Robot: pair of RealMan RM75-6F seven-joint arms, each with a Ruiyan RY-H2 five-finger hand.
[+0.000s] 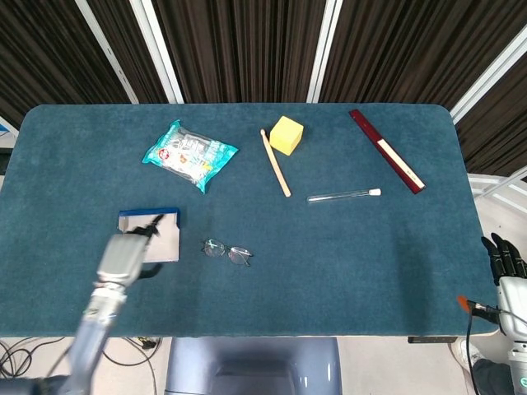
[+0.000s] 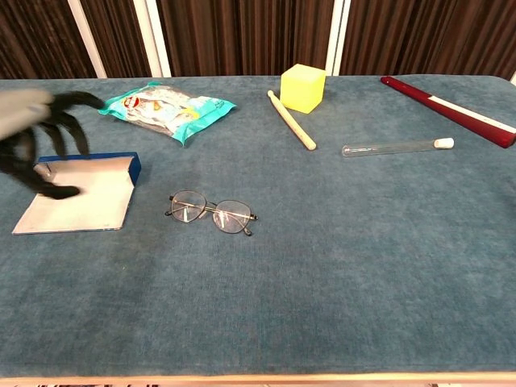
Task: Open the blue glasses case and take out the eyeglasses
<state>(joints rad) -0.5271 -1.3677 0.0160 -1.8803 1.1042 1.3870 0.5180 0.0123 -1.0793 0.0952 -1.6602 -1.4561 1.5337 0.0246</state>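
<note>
One eyeglasses (image 2: 211, 212), one case (image 2: 76, 192).

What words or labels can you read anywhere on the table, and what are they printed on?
Snack bag: it carries printing, but too small and blurred to read in either view.
Red ruler: its pale strip shows no legible marks.
Glasses case, eyeglasses, yellow block: no text visible.

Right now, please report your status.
Left hand open over the open blue case. Eyeglasses out, on the cloth. Right hand parked off-table.
</note>
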